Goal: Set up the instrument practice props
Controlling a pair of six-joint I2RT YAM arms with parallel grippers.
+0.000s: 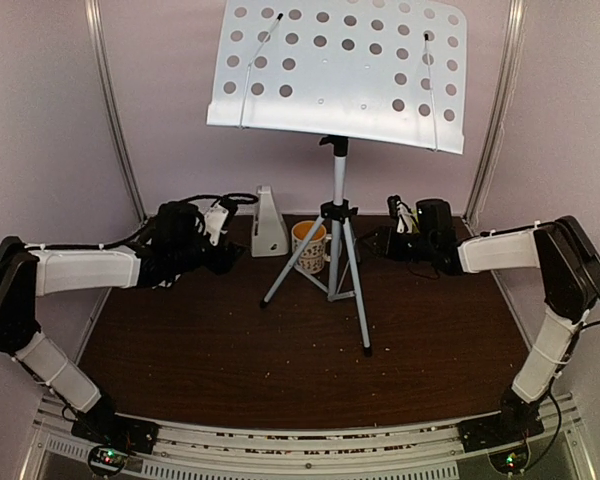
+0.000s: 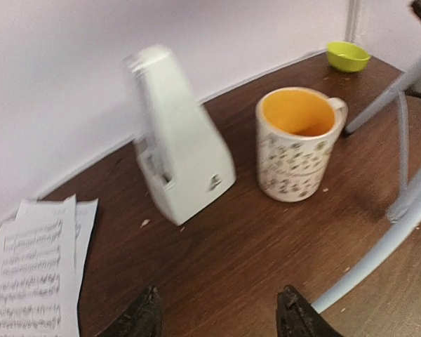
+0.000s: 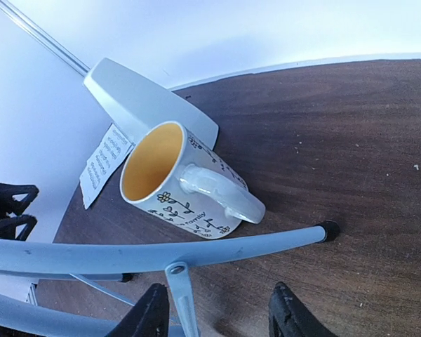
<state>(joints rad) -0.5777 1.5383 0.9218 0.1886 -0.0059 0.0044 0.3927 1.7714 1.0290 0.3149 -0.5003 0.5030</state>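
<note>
The music stand's pale perforated desk [image 1: 340,75] sits high on its grey tripod [image 1: 336,262] at mid-table. The white pyramid metronome [image 1: 268,222] [image 2: 179,140] stands upright by the back wall, left of the tripod. Two sheet-music pages [image 2: 38,274] [image 3: 105,165] lie flat on the table left of the metronome. My left gripper [image 1: 230,215] [image 2: 219,309] is open and empty, a little short of the metronome. My right gripper [image 1: 398,212] [image 3: 219,302] is open at the tripod's right side, with a thin tripod brace [image 3: 184,302] just inside its left finger and a tripod leg [image 3: 217,247] crossing ahead.
A patterned mug with an orange inside [image 1: 308,245] [image 2: 295,144] [image 3: 175,186] stands between the metronome and the tripod. A small green bowl [image 2: 347,56] sits by the back wall beyond the tripod. The tripod's legs [image 2: 400,210] spread across the middle of the table.
</note>
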